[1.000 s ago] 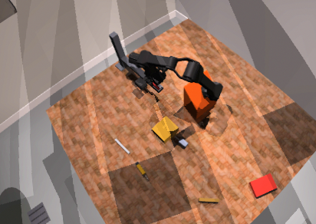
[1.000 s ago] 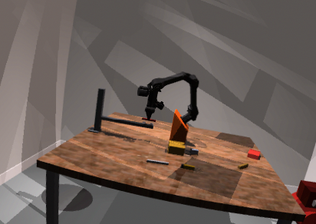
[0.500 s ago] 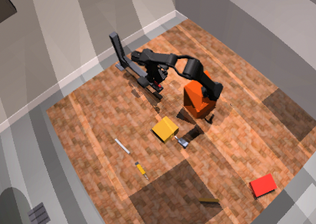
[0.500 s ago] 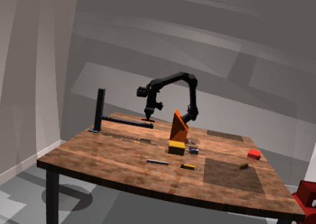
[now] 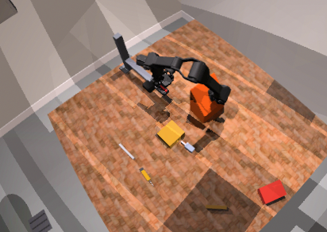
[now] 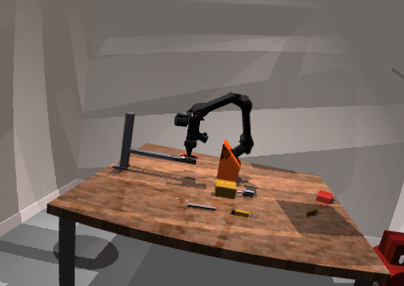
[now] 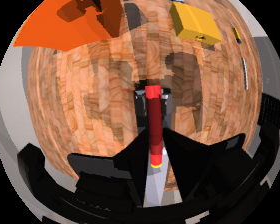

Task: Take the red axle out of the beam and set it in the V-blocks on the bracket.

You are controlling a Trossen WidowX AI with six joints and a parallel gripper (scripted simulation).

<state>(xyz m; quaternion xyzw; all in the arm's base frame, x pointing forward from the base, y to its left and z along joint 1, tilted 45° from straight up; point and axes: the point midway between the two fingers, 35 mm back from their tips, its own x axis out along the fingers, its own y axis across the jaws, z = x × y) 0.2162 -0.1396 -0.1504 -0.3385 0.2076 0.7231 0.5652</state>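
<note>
Red axle (image 5: 163, 89) (image 6: 188, 156) (image 7: 155, 125), yellow-tipped, is straddled by gripper fingers, grip uncertain; the arm (image 5: 164, 62) (image 6: 230, 99) is arched near the worktop's (image 5: 99, 145) (image 6: 147, 208) (image 7: 81, 100) wall-side edge.

Toward the surface's near edge we have low room past the yellow block (image 5: 171, 133) (image 6: 226, 189) (image 7: 197, 23); the tall orange wedge (image 5: 205, 102) (image 6: 228, 164) (image 7: 73, 25) blocks low passage beside it.
</note>
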